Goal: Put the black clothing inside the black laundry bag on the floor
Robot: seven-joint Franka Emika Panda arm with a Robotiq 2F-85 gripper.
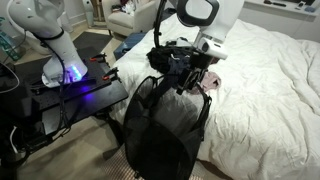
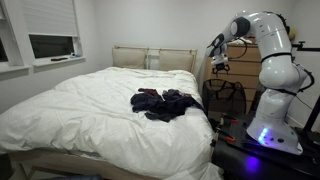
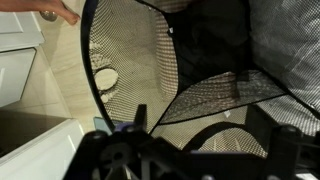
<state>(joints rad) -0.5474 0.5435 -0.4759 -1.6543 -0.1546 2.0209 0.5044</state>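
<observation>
Folds of black clothing (image 2: 163, 103) lie in a soft, crumpled heap near the edge of the bed, on its rumpled white duvet (image 2: 80, 120), in an exterior view. The heap is well apart from the gripper (image 2: 220, 67). The gripper hangs from the smooth, rounded white arm (image 2: 268, 40) beside the bed, just above the laundry bag (image 2: 226, 97), a dark upright shape with an arched top. It is too small here to tell whether the jaws are parted or closed.

In an exterior view the laundry bag (image 1: 165, 125) stands at the bed's edge, a tall sack of sheer black mesh with a stiffer dark rim. The dark gripper hardware above its mouth merges with the shapes behind it, so the jaws are again unreadable.

In the wrist view the bag's mouth fills the picture. Fine see-through netting stretches over curved black hoops, and the pale floor (image 3: 55, 70) shows through the weave. The gripper is a dark, blurred mass along the bottom edge, and I cannot tell its state.
</observation>
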